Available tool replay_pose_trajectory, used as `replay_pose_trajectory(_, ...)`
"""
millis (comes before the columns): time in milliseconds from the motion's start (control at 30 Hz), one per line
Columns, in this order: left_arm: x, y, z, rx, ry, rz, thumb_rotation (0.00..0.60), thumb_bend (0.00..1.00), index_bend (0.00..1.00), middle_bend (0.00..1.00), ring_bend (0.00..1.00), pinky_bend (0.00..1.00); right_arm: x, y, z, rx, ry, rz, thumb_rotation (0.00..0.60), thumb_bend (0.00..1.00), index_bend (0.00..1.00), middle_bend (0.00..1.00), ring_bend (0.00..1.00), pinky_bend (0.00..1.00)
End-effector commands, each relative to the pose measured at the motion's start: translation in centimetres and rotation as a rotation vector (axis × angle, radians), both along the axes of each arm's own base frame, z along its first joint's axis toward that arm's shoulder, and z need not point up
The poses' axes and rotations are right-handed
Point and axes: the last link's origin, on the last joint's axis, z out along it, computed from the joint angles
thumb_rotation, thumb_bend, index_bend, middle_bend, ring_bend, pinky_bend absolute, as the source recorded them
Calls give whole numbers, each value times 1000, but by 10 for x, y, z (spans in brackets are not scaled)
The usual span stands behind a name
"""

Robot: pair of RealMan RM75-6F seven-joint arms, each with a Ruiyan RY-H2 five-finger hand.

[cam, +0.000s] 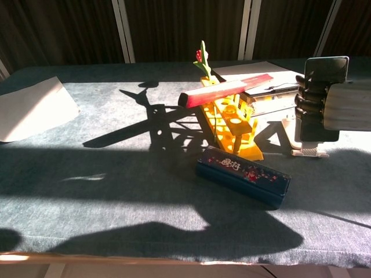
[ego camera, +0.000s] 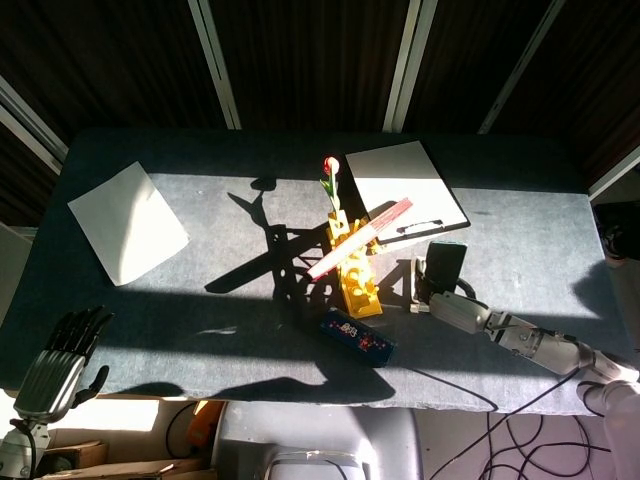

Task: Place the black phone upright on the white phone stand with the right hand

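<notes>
Your right hand (cam: 316,98) had its fingers (cam: 305,95) wrapped around the upright black phone (cam: 324,72), directly over the white phone stand (cam: 307,152), right of the yellow rack (cam: 232,124).

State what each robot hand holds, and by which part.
Right robot hand grips the black rectangular phone around its middle, fingers wrapped across it. Left robot hand holds nothing.

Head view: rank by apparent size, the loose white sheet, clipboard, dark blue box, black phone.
1-2. White sheet and clipboard: look alike, not ranked.
3. Dark blue box.
4. Black phone, partly hidden by the right hand, so unsure.
</notes>
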Motion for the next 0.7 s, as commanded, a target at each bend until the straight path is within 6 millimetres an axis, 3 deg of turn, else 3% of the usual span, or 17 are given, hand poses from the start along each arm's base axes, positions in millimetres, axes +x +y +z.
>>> replay_pose_trajectory(33,0,-1,0,-3,0,-2,600,406,0,0,0,34,0,1,-3,5,0,-4,600,436,910,614,583,315)
replay_pose_trajectory(700,3,-3,-6,-33,10,-20,600,405,0,0,0,34,-3,8,-18,-6,-24,-28,600,436,910,614,583,315)
